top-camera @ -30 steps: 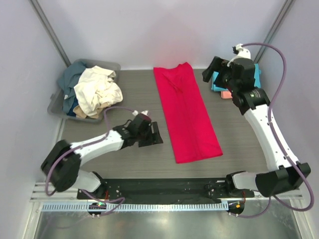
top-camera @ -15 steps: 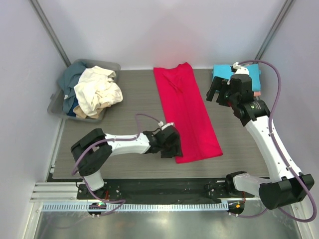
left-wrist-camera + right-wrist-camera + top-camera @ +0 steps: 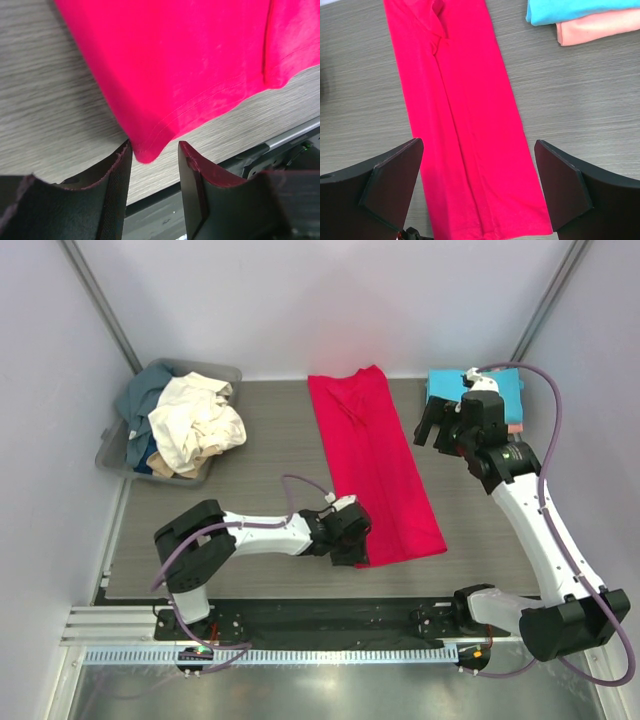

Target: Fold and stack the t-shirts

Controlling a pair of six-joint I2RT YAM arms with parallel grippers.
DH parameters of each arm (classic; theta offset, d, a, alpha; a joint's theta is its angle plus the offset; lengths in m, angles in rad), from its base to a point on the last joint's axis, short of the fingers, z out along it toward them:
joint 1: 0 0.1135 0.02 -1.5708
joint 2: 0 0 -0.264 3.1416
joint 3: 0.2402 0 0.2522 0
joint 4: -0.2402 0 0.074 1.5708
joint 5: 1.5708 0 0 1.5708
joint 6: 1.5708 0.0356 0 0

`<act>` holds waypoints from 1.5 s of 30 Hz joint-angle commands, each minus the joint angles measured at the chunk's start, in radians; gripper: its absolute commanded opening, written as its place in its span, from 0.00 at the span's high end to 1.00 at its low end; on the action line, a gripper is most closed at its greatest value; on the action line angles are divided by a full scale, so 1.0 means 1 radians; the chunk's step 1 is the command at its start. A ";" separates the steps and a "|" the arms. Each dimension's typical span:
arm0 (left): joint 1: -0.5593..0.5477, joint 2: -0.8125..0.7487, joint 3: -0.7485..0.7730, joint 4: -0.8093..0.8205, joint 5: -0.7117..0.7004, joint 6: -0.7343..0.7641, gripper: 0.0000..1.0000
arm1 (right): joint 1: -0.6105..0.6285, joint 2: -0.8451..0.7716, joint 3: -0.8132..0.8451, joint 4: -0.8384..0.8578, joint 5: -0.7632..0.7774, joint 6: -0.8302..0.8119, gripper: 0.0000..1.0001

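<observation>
Left gripper (image 3: pixel 152 150): has slid in to 6 o'clock; jaws closing, one each side of the near corner, not pinching yet.
Red t-shirt (image 3: pixel 375 470): long flat strip in the middle of the bench (image 3: pixel 250 480), ready to fold.
Right gripper (image 3: pixel 428 428): spread wide, now hanging near 2 o'clock.
Folded t-shirts (image 3: pixel 570 10): stacked at 1 o'clock.

The crimson t-shirt (image 3: pixel 375 465) lies flat, folded into a long narrow strip, right of the grey tub (image 3: pixel 215 368). The cream t-shirt (image 3: pixel 195 420) and slate-blue t-shirt (image 3: pixel 140 395) sit crumpled inside the tub. Far right of it, the folded turquoise t-shirt (image 3: pixel 570 10) rests on the folded salmon t-shirt (image 3: pixel 597 30).
</observation>
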 commanded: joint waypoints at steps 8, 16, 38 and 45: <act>0.021 0.039 -0.001 0.026 -0.058 0.027 0.90 | -0.004 -0.021 -0.046 0.010 -0.016 0.011 0.00; 0.116 -0.222 -0.208 -0.074 -0.121 0.040 1.00 | -0.004 -0.004 -0.118 0.017 -0.095 0.038 0.00; 0.213 -0.783 -0.476 -0.279 -0.181 0.018 0.24 | 0.571 -0.261 -0.788 0.103 -0.003 0.594 0.00; 0.236 -0.759 -0.505 -0.204 -0.181 0.052 0.26 | 0.639 -0.298 -0.882 0.204 -0.040 0.700 0.12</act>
